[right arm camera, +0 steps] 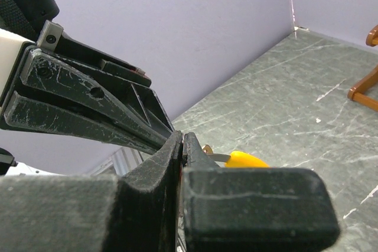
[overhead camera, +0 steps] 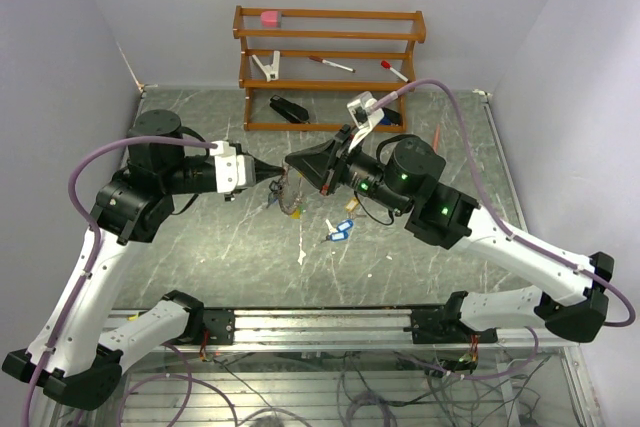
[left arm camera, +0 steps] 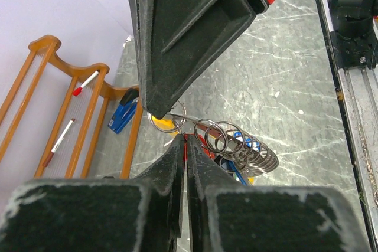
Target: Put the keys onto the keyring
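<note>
My two grippers meet tip to tip above the table's middle. The left gripper (overhead camera: pixel 277 176) (left arm camera: pixel 185 138) is shut, with a red key tag showing as a thin strip between its fingertips. Just beyond it, several small split rings (left arm camera: pixel 245 150) of the keys hang in a row on the thin keyring wire (left arm camera: pixel 190 117), with yellow (left arm camera: pixel 166 124) and blue (left arm camera: pixel 237 172) tags among them. The right gripper (overhead camera: pixel 293 163) (right arm camera: pixel 182 140) is shut on that wire beside the yellow tag (right arm camera: pixel 245 159). The bundle (overhead camera: pixel 290 197) dangles below both tips. Two blue-tagged keys (overhead camera: pixel 340 230) lie loose on the table.
A wooden rack (overhead camera: pixel 330 69) stands at the back wall with a pink block, a white clamp and red-capped marker pens (left arm camera: pixel 85 83). A stapler (overhead camera: pixel 290 109) (left arm camera: pixel 123 117) lies within the rack's base. A metal rail (overhead camera: pixel 320 325) runs along the near edge.
</note>
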